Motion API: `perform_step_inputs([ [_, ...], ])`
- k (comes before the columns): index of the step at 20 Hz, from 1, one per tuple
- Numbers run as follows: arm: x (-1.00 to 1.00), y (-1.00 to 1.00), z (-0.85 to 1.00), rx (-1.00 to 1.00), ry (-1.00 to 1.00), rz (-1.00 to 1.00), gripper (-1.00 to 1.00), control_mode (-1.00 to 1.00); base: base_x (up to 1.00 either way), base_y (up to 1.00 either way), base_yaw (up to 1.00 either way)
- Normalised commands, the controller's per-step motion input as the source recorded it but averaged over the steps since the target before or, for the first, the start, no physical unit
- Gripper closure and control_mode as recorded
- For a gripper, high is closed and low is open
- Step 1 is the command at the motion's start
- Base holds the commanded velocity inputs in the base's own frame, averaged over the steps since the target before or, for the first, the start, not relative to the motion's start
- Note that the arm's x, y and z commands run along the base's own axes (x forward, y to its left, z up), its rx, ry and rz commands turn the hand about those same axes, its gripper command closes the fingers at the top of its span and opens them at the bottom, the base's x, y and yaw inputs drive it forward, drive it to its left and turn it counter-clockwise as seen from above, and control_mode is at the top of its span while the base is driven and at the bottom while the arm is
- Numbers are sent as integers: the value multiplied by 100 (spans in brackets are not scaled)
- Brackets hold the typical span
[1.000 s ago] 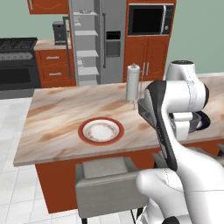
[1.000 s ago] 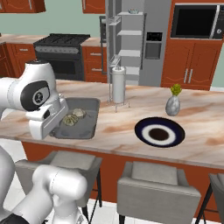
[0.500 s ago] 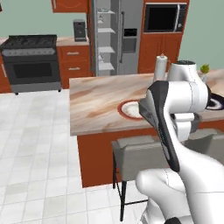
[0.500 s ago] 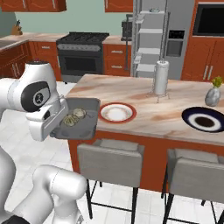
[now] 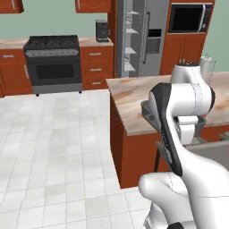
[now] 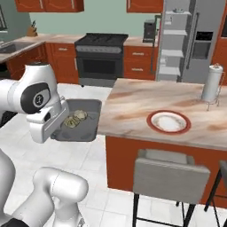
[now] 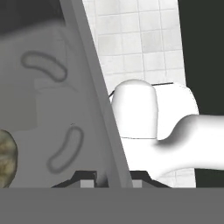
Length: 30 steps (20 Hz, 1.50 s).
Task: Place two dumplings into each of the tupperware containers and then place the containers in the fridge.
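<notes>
while the hand [image 7: 113,178] clenched the rim of the dark grey tupperware container [image 6: 84,119], the tub hung over the floor beside the desk [image 6: 133,99].
two dumplings [image 6: 74,119] lay touching inside it; the fridge [image 6: 188,42] stood open well beyond the desk, where a red-rimmed plate [image 6: 168,122] rested.

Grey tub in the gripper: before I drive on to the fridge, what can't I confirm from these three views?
- Gripper, hand view: shut on the wall of the dark grey tub; the contact itself is cut off at the bottom.
- Dumplings, right base view: a pale clump, too small to count; the hand view cuts one at its left edge.
- Left base view: the arm hides nearly all of the tub.
- Fridge: shelf room too small to judge.
</notes>
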Motion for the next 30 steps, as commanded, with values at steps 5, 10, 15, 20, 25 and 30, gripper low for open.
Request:
perform_step_inputs([
  [5, 0, 0, 0, 0, 0, 0, 100, 100, 90, 100, 0],
  [10, 0, 0, 0, 0, 0, 0, 100, 100, 100, 100, 0],
  [15, 0, 0, 0, 0, 0, 0, 100, 100, 100, 100, 0],
  [20, 0, 0, 0, 0, 0, 0, 100, 100, 100, 100, -3],
  [25, 0, 0, 0, 0, 0, 0, 100, 100, 100, 100, -41],
  [30, 0, 0, 0, 0, 0, 0, 100, 100, 100, 96, -58],
])
